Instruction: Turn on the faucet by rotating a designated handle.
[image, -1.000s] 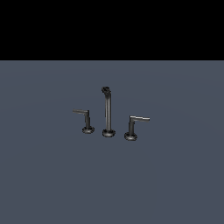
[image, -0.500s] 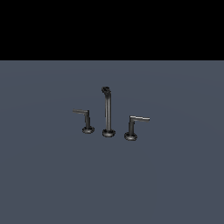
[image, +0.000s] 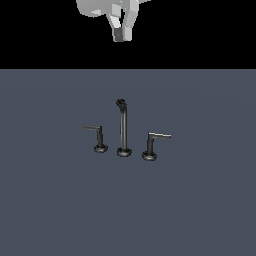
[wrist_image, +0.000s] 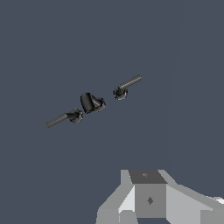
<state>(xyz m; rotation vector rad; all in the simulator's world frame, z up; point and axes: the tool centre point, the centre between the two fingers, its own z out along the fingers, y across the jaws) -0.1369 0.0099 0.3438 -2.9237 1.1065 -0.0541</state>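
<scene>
Three dark pieces of the faucet (image: 123, 131) stand in a row on the grey floor (image: 200, 210): a duller lever (image: 97, 136) at the exterior view's left, the tall spout (image: 122, 128) in the middle, the brighter handle (image: 154, 144) at the right. High above, well apart, hangs the gripper (image: 121, 35), its fingers (image: 118, 34) pressed almost together, holding nothing.

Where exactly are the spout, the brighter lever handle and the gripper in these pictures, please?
spout (image: 122, 127): exterior view, middle of its upright tube.
handle (image: 159, 135): exterior view, on its silvery lever bar.
gripper (image: 122, 34): exterior view, between its fingertips.
</scene>
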